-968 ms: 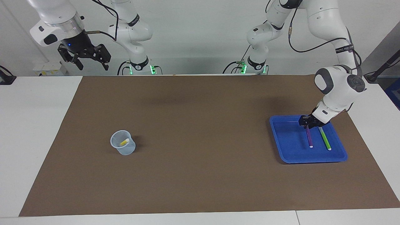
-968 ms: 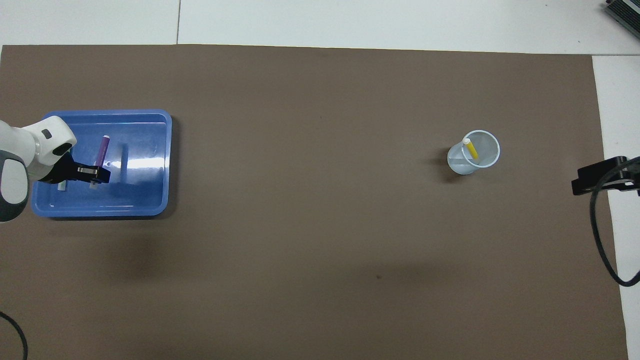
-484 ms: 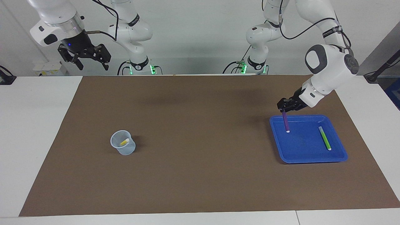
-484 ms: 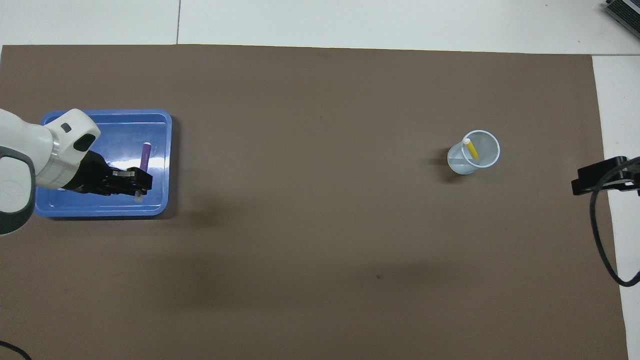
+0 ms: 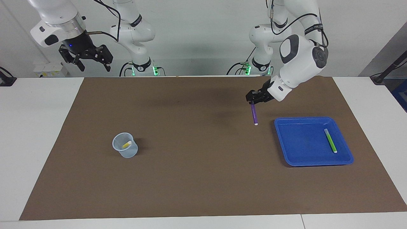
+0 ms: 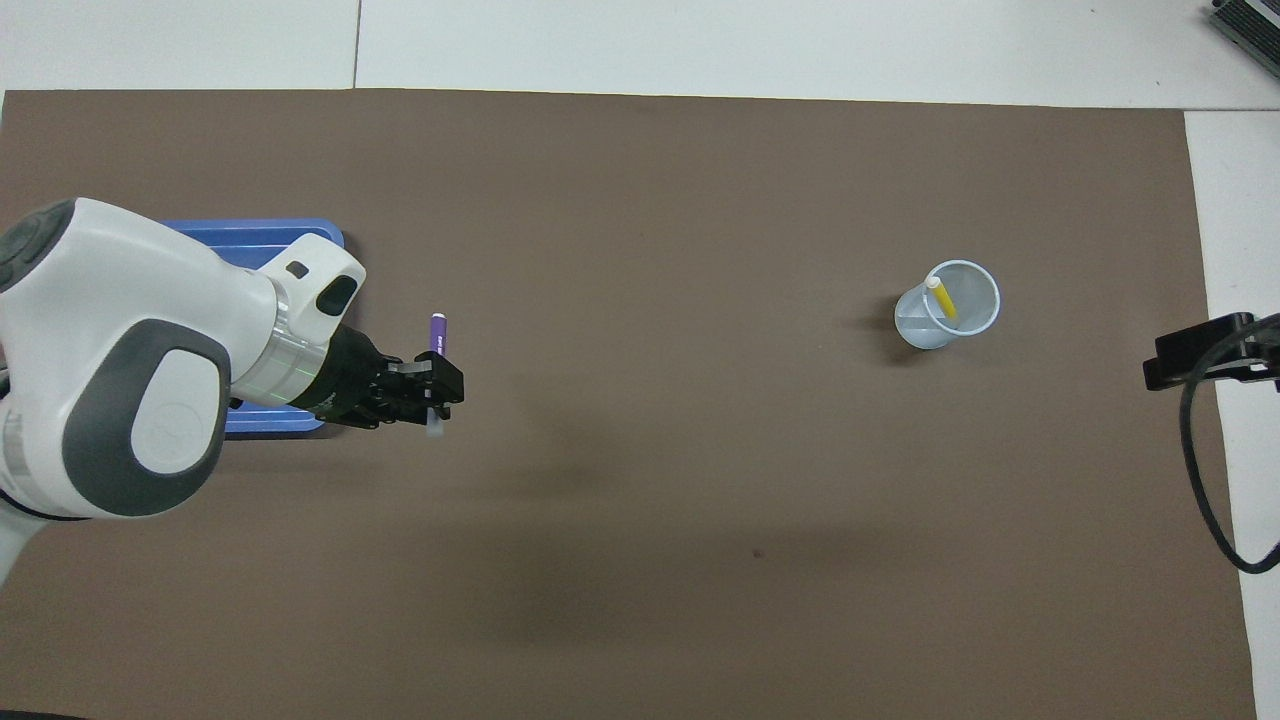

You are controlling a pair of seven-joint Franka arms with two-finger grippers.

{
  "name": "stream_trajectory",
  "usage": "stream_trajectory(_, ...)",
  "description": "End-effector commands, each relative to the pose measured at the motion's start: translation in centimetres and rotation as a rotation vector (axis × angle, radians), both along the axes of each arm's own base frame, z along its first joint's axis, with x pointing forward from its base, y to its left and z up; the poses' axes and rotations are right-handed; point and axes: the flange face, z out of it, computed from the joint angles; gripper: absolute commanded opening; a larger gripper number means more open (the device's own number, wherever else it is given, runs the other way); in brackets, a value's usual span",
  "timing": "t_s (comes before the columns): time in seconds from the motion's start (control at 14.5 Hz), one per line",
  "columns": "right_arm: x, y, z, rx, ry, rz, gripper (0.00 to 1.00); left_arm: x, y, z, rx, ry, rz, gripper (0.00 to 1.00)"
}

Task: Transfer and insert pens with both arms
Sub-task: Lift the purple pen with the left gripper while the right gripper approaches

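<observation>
My left gripper (image 5: 252, 101) (image 6: 432, 392) is shut around the middle of the purple pen (image 5: 254, 115) (image 6: 437, 336). The pen hangs roughly level over the brown mat, just off the blue tray (image 5: 299, 144) (image 6: 245, 233) on the side toward the cup. The green pen (image 5: 330, 140) lies flat in the tray; the left arm hides it in the overhead view. The yellow pen (image 5: 127, 144) (image 6: 942, 301) leans inside the clear cup (image 5: 125, 150) (image 6: 950, 310). My right gripper (image 5: 94, 65) (image 6: 1198, 355) waits open and empty, raised over the right arm's end of the table.
The brown mat (image 5: 197, 165) covers most of the white table (image 5: 35, 127). The cup stands toward the right arm's end, the tray toward the left arm's end. A black cable (image 6: 1205, 500) hangs from the right arm.
The left gripper lifted the purple pen out of the tray and carried it toward the table's middle, past the tray's rim. The right arm has stayed where it was.
</observation>
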Motion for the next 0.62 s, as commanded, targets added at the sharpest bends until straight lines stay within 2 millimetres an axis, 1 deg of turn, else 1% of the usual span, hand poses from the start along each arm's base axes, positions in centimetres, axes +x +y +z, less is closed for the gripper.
stream_trajectory(0.0, -0.5, -0.1, 0.1, 0.022, -0.003, 0.008, 1.00, -1.8, -2.8, 2.0, -0.046, 0.018, 0.051, 0.00)
stream_trajectory(0.28, -0.5, -0.1, 0.1, 0.022, -0.003, 0.008, 1.00, -3.5, -6.7, 3.7, -0.131, 0.051, 0.117, 0.00)
stream_trajectory(0.41, -0.5, -0.1, 0.1, 0.022, -0.003, 0.008, 1.00, -4.2, -8.5, 3.8, -0.143, 0.061, 0.149, 0.00)
stream_trajectory(0.48, -0.5, -0.1, 0.0, 0.022, 0.000, 0.008, 1.00, -4.9, -9.9, 3.8, -0.148, 0.070, 0.151, 0.00)
stream_trajectory(0.55, -0.5, -0.1, 0.0, 0.022, 0.000, 0.006, 1.00, -5.2, -10.6, 4.0, -0.161, 0.074, 0.174, 0.00)
